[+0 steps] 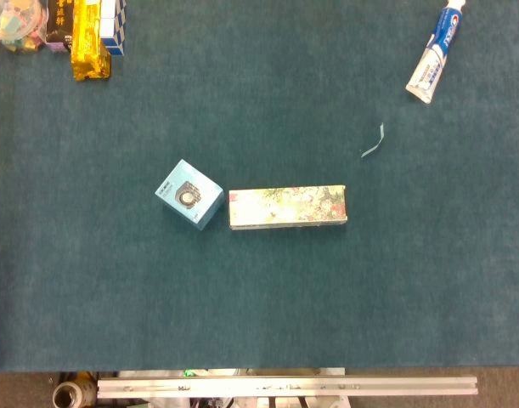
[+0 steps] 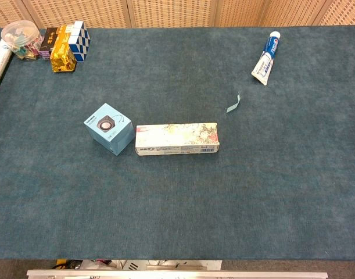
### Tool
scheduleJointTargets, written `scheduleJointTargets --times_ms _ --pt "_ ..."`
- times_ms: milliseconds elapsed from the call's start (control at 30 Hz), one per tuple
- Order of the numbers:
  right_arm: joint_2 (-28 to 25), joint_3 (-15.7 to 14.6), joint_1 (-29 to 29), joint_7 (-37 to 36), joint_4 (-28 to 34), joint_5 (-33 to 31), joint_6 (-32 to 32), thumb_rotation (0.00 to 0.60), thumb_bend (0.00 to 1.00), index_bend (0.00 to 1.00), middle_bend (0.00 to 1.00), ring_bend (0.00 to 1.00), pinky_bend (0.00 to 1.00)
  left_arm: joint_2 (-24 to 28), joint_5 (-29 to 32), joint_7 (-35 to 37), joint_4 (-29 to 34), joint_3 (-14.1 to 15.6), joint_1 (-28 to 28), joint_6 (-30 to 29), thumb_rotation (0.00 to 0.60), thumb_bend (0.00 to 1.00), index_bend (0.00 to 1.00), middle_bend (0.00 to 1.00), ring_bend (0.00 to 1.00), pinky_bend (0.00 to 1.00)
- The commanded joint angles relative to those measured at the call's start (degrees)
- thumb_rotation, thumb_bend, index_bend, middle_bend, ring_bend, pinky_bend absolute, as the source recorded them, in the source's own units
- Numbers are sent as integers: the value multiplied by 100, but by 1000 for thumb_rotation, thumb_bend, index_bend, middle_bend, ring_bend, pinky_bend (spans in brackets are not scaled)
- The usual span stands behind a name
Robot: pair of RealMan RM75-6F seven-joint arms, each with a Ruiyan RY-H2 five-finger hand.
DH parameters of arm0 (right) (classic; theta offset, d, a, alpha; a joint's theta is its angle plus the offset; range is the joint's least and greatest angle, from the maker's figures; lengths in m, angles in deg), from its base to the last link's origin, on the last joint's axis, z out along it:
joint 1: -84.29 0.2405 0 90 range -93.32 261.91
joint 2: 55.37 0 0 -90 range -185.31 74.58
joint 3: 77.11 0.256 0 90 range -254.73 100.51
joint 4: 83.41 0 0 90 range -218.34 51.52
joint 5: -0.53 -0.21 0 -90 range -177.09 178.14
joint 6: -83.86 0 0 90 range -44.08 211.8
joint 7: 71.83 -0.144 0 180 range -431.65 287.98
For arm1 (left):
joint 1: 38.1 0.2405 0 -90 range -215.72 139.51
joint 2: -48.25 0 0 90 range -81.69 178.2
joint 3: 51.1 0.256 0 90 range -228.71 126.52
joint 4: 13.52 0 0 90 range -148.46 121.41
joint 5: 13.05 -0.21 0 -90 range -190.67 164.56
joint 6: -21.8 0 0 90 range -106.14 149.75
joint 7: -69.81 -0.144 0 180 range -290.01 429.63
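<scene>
A small light-blue cube box (image 1: 189, 195) (image 2: 110, 128) with a round dark picture on top sits left of the table's middle. Right beside it, almost touching, lies a long flat box (image 1: 287, 206) (image 2: 176, 139) with a floral print, set lengthwise from left to right. A white, blue and red toothpaste tube (image 1: 435, 53) (image 2: 265, 58) lies at the far right of the table. Neither hand nor any arm shows in the head view or the chest view.
The dark teal felt table (image 1: 259, 297) (image 2: 177, 209) carries a small pale paper scrap (image 1: 374, 144) (image 2: 233, 104) near the middle right. At the far left corner stand a gold packet (image 1: 88, 38) (image 2: 62, 47), a blue-white chequered cube (image 2: 78, 39) and a clear round tub (image 2: 21, 34).
</scene>
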Motion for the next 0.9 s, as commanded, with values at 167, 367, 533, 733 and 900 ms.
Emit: scheduleJointTargets --times_ms 167,367,533,733,900 --pt "10 23 37 -32 6 73 -14 600 228 466 525 597 742 -16 40 -26 3 -13 -19 32 600 345 125 360 385 391" --pt "-37 66 164 -75 53 172 83 600 228 466 525 597 742 14 74 -10 9 1 11 24 600 345 125 360 385 391" --pt "-103 192 454 69 184 209 379 600 228 466 526 604 743 12 56 14 -27 33 28 30 600 345 125 360 385 391" --pt "-30 427 988 375 261 -71 1074 600 230 466 730 807 984 15 48 87 -96 38 43 18 600 345 125 360 385 391" --pt "186 567 1521 634 176 -458 1866 600 240 466 927 987 1000 16 49 159 -156 63 83 -4 600 345 125 360 385 391"
